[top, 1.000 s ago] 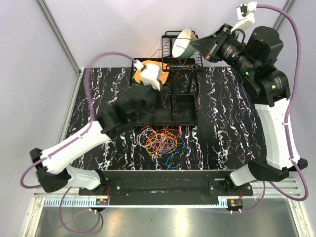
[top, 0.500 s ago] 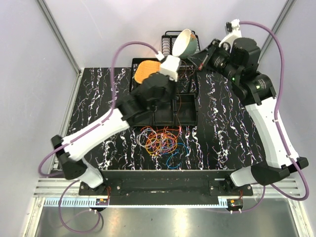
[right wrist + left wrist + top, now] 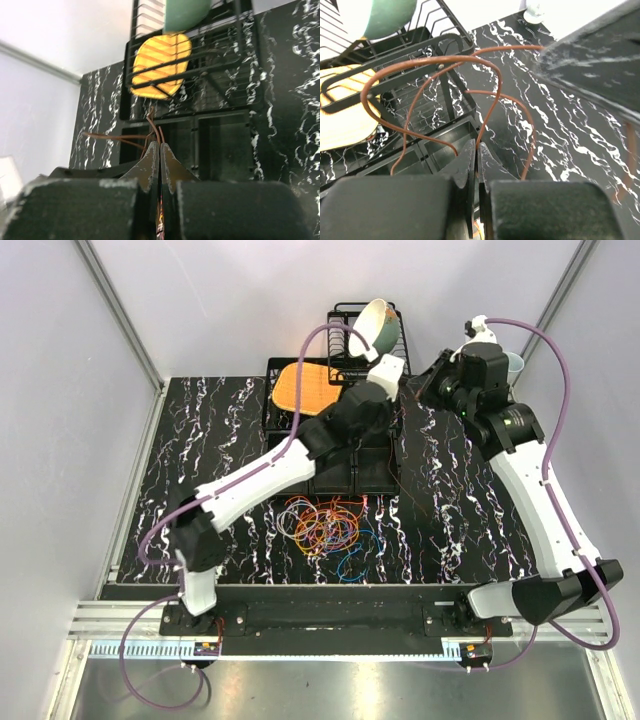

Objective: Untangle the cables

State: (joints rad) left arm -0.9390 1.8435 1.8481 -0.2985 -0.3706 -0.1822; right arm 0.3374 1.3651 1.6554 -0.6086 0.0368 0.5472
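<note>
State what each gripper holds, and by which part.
Left gripper: brown cable, pinched in shut jaws where its loops meet. Right gripper: brown cable too, pinched at the jaw tips; which stretch cannot be told.

white-black arms (image 3: 250,480), lilac hoses (image 3: 577,410)

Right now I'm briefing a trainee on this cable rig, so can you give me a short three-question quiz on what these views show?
1. True or false: the left gripper is open, clear of the brown cable.
2. The right gripper is: A) open B) shut on the brown cable C) shut on a bowl.
3. Fill in: the cable pile lies on the table in front of the black ____.
Key: 1 false, it is shut on that cable; 2 B; 3 rack.
</note>
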